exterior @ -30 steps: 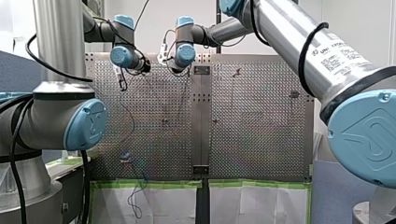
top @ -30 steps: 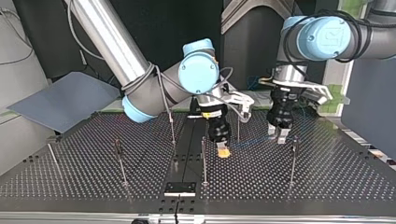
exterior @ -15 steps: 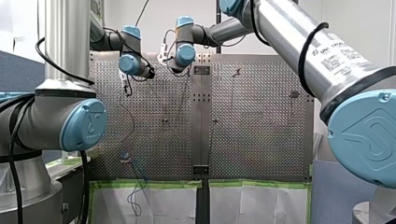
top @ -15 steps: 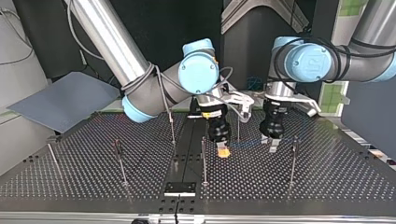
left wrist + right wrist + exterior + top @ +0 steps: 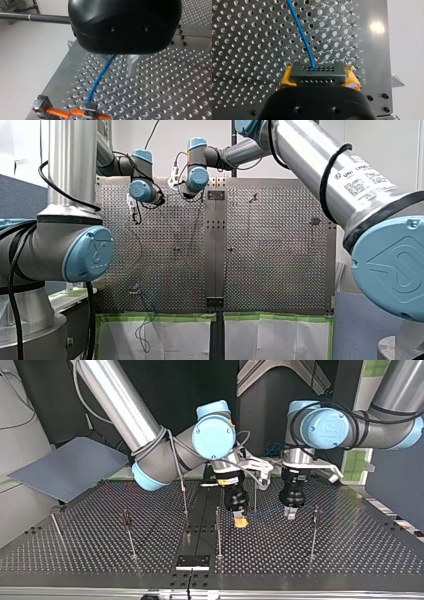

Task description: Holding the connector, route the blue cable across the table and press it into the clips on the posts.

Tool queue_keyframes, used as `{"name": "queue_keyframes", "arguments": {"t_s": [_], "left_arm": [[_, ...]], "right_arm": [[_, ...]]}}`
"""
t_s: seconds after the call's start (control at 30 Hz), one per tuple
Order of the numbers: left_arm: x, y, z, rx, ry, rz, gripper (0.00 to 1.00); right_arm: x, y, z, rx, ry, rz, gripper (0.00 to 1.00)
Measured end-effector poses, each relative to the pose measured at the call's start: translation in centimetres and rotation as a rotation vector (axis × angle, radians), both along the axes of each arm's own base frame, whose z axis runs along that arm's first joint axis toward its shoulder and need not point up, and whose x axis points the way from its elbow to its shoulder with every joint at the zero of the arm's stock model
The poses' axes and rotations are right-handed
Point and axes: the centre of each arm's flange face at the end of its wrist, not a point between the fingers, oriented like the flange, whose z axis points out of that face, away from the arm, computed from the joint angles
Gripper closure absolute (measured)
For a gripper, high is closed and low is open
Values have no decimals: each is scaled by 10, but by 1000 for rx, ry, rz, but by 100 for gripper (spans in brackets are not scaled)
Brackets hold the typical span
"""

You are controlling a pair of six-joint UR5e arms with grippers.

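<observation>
The right gripper (image 5: 318, 78) was clamped on the black connector (image 5: 317, 70), with its yellow pads (image 5: 286, 80) pressed against the connector's two ends. It hung low over the perforated table (image 5: 350, 550), just beside a thin post (image 5: 218, 532) in the top view. The blue cable (image 5: 302, 32) led from the connector across the table and passed under the left gripper (image 5: 290, 513), which hung near the right one. Whether the left gripper was closed on the cable or apart could not be told.
</observation>
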Motion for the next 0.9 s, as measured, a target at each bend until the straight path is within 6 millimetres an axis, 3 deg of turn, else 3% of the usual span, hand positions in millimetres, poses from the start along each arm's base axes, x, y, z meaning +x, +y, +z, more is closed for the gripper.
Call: {"name": "queue_keyframes", "arguments": {"t_s": [0.37,0.67,0.9], "left_arm": [[-9,1,-10,-14,55,46,100],[-30,4,-18,-20,36,102,100],[-39,2,-45,-50,41,93,100]], "right_arm": [[2,6,-8,12,14,7,100],[-1,10,-41,49,64,15,100],[-5,13,-72,84,109,30,100]]}}
